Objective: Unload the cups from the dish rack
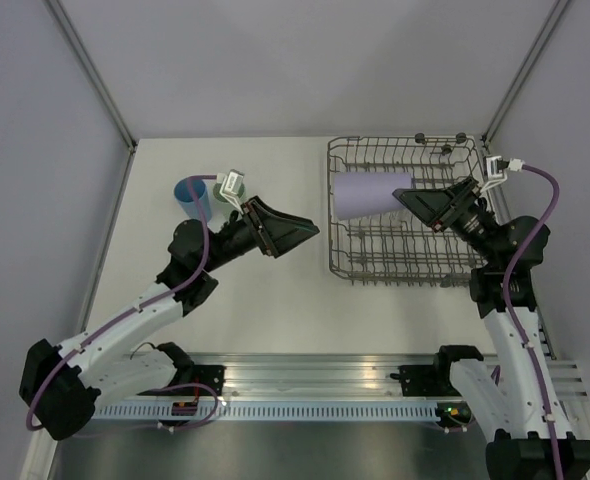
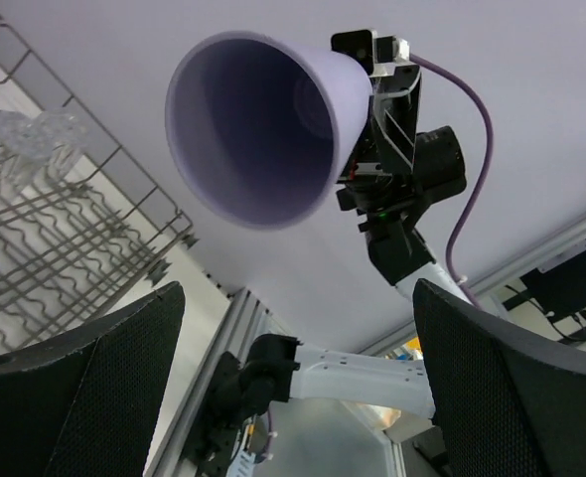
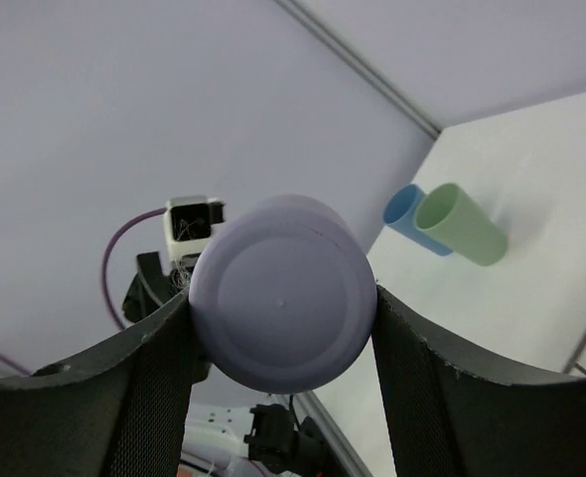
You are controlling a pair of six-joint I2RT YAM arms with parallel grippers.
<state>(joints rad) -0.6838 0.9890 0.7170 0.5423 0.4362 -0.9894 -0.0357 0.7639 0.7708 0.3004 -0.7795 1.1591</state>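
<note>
One lilac cup (image 1: 373, 193) is clamped sideways in the right end effector (image 1: 407, 197) above the rack (image 1: 400, 252), mouth facing the wide-open left end effector (image 1: 311, 228), likely for handover.

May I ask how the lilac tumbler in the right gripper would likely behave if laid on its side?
The lilac tumbler looks like thin, smooth plastic, so probably light and somewhat slippery in the right gripper. It is round and tapered, so on its side it would likely roll in a curve.
</note>
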